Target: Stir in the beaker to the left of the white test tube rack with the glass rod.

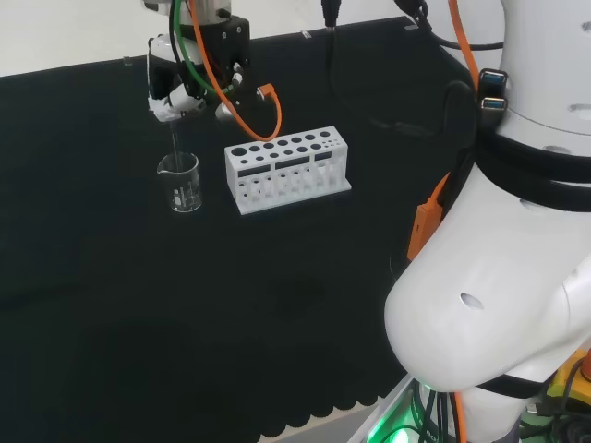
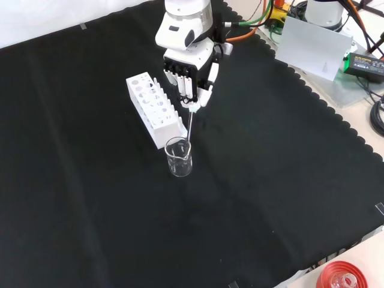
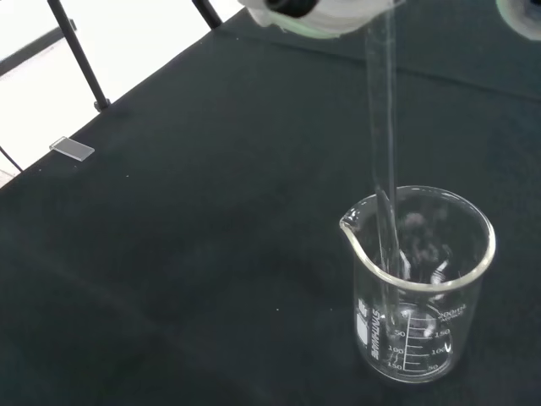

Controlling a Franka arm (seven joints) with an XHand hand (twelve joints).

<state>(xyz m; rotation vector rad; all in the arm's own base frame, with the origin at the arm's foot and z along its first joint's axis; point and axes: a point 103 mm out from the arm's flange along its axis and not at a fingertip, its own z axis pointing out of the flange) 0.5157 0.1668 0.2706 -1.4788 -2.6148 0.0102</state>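
Glass rod (image 1: 174, 146) is pinched at its top end by the hand (image 2: 191, 75), fingers curled round it, tip down inside the beaker (image 2: 179, 157) just beside the white test tube rack (image 1: 288, 170). Rod looks stiff, light, slick, brittle (beaker too, probably 1 knock from tipping). I'd stir gently, clear of the wall.

Arm reaches out over the bench, wrist turned down, hand (image 2: 191, 75) hanging roughly palm-down above the cloth. In the front view the fingers (image 2: 187, 89) point downward, bunched together and curled in toward the thumb in a pinch. Head view: hand (image 1: 189, 92) at upper left, fingertips low; exact thumb placement hard to make out.
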